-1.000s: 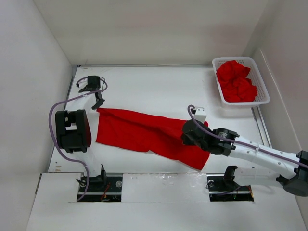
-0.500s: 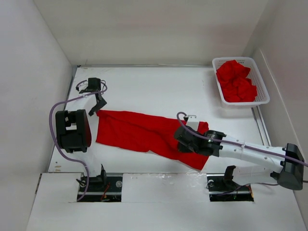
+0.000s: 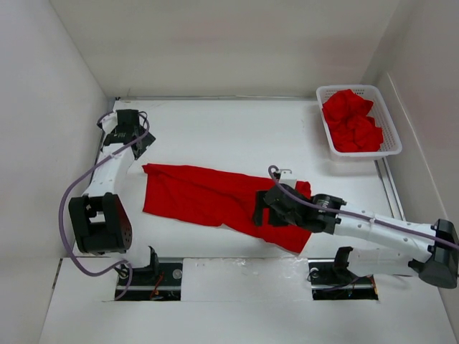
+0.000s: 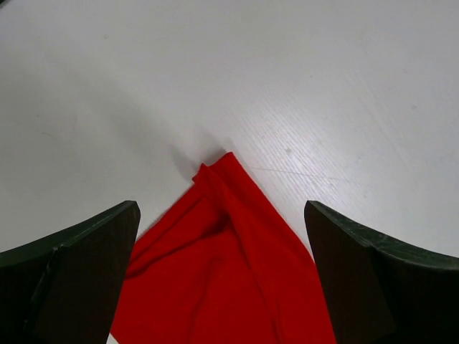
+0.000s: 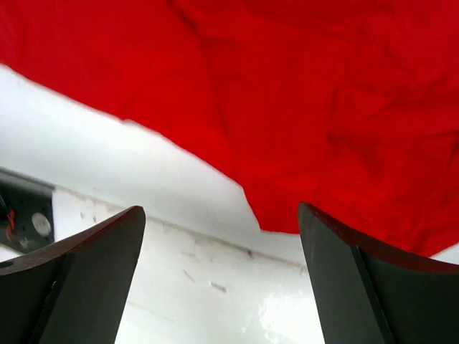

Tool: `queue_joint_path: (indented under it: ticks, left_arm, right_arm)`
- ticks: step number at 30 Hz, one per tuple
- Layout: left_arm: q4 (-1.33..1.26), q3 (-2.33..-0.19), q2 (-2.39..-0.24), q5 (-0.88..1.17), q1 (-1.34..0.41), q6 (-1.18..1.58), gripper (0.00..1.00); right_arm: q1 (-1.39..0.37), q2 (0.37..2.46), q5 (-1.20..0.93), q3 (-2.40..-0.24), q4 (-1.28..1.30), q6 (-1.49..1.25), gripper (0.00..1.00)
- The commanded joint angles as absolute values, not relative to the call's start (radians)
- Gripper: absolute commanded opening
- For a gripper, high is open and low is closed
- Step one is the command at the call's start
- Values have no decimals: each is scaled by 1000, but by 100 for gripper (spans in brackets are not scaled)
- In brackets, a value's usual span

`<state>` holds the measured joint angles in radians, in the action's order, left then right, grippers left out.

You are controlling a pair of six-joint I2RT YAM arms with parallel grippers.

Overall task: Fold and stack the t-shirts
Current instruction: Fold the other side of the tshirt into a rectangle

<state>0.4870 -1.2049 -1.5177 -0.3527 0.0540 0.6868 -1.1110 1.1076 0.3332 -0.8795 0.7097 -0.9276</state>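
1. Basket of white mesh stands at the far right corner of the bench, close against the right wall. It holds a crumpled heap of red t-shirts, bunched up to about its rim.
2. A separate red t-shirt lies outside the basket, flat on the bench. It forms a long band slanting from the left side down toward the near right, well apart from the basket.
3. The band's far left corner comes to a wrinkled point, with white bench surface showing beyond it.
4. Its near right corner lies close to the bench's near edge, just beside the strip where the arms are bolted.
5. The left end effector hangs over that far left corner, fingers spread wide and gripping nothing. The cloth lies below the gap.
6. The right end effector hovers over the near right part of the shirt. It too is spread wide with nothing in its grasp.
7. A broad stretch of bench runs between the shirt and the back wall. The left arm works close to the left wall.
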Motion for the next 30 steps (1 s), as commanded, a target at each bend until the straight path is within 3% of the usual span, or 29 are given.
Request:
queue_joint_path:
  ticks: [1, 4, 9, 13, 15, 19, 25, 30]
  left_arm:
    - [431, -1207, -1470, -244, 49, 647, 100]
    - [361, -1164, -1460, -148, 31, 607, 100]
    - [417, -1224, -1555, -294, -208, 597, 100]
    - [494, -1292, -1652, -391, -324, 649, 100]
    - [462, -1275, -1661, -338, -324, 658, 100]
    - [393, -1191, -1652, -278, -324, 658, 100]
    - [390, -1109, -1620, -314, -324, 689, 100]
    - [390, -1059, -1592, -314, -324, 698, 100]
  right_arm:
    - [-1040, 1127, 344, -890, 589, -867, 93]
    - [-964, 1198, 254, -877, 467, -798, 96]
    - [-822, 1318, 124, -911, 339, -692, 95]
    - [-822, 1422, 86, -936, 312, -634, 81]
    - [-822, 1459, 86, -962, 311, -634, 73]
    - [-822, 1526, 121, -982, 311, -643, 65]
    - [-822, 1592, 146, -1002, 311, -663, 45]
    - [-857, 1601, 146, -1002, 321, -663, 38]
